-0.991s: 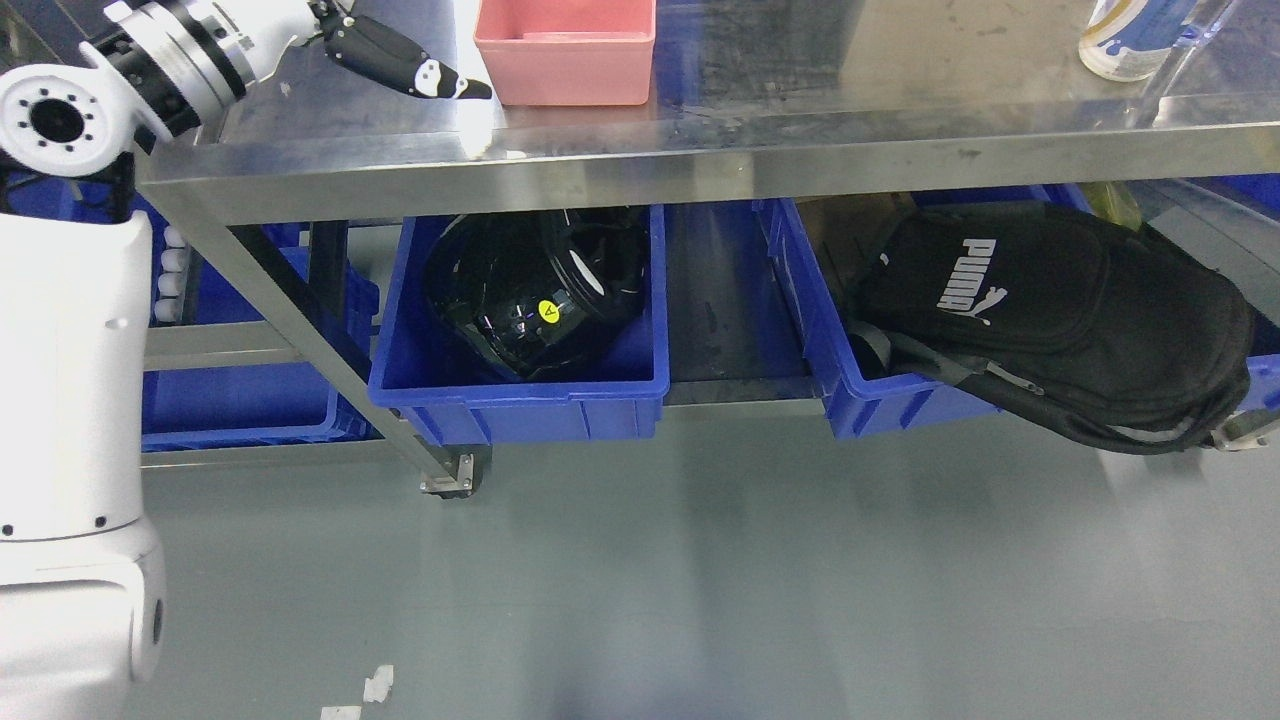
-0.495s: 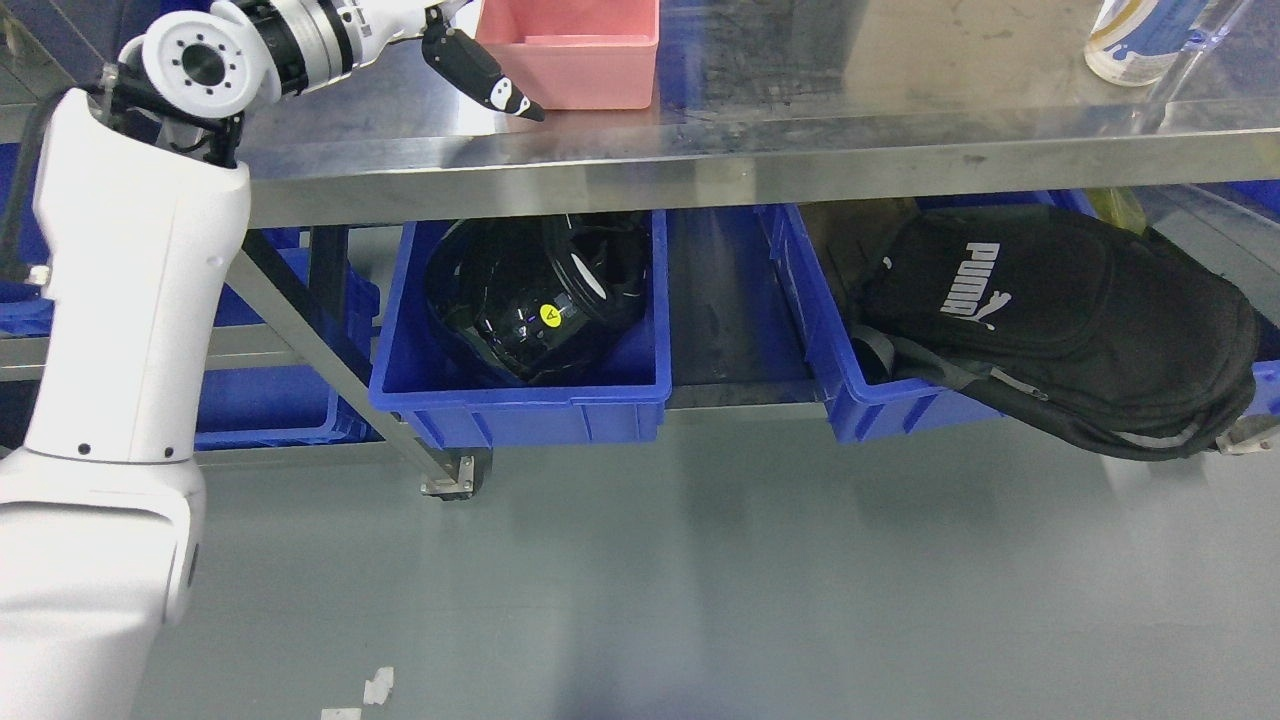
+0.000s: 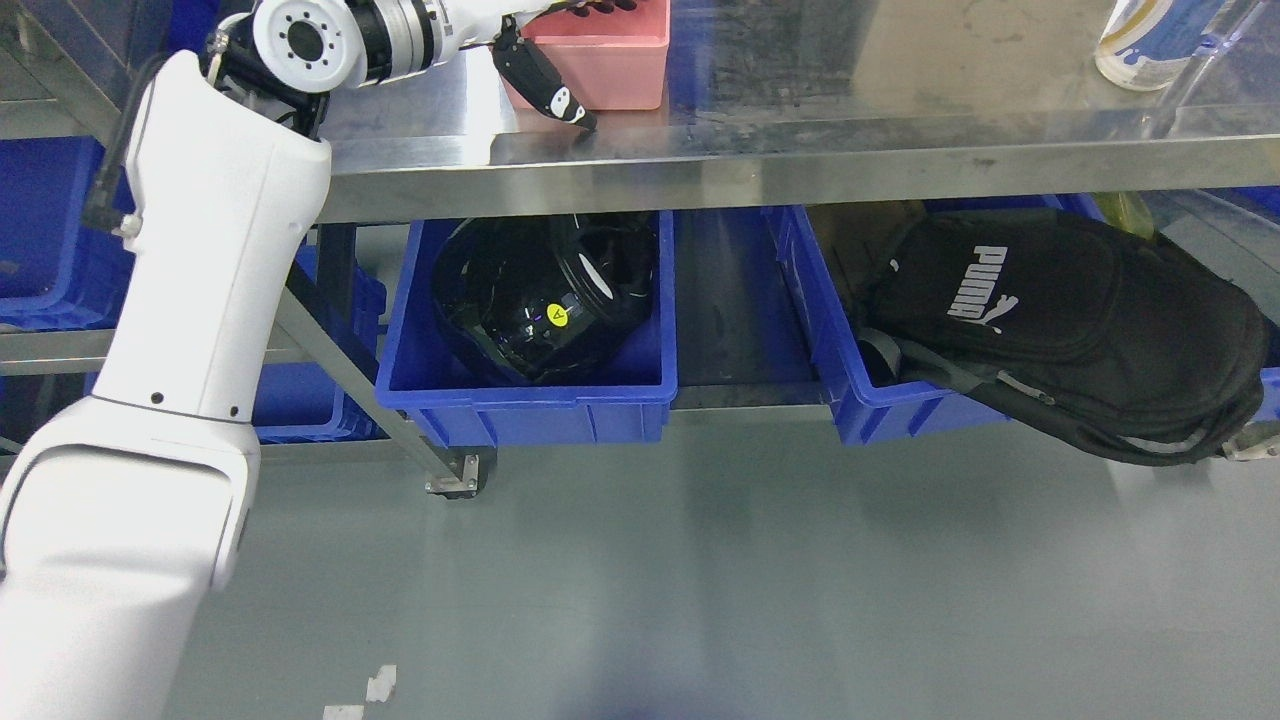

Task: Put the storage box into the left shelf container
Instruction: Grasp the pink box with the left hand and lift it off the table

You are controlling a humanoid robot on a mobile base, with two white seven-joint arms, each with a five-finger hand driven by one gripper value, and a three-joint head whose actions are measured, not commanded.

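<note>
Place: a workshop or storeroom-like work area, industrial rather than domestic.
Bench: a stainless steel table [image 3: 800,160] ran across the top of the frame, its surface scuffed and stained.
Frame: a bare metal leg [image 3: 350,380] slanted down to a bolted foot bracket [image 3: 452,486] at lower centre-left.
Storage: blue plastic bins sat on the low shelf under the bench, one at centre [image 3: 530,405], one at right [image 3: 850,400], more at the far left [image 3: 40,250].
Contents: a glossy black helmet [image 3: 540,300] lay in the centre bin; a black backpack [image 3: 1080,330] lay across the right one.
Floor: smooth grey coated floor [image 3: 750,580], with scraps of white tape [image 3: 378,684] at lower left.
</note>
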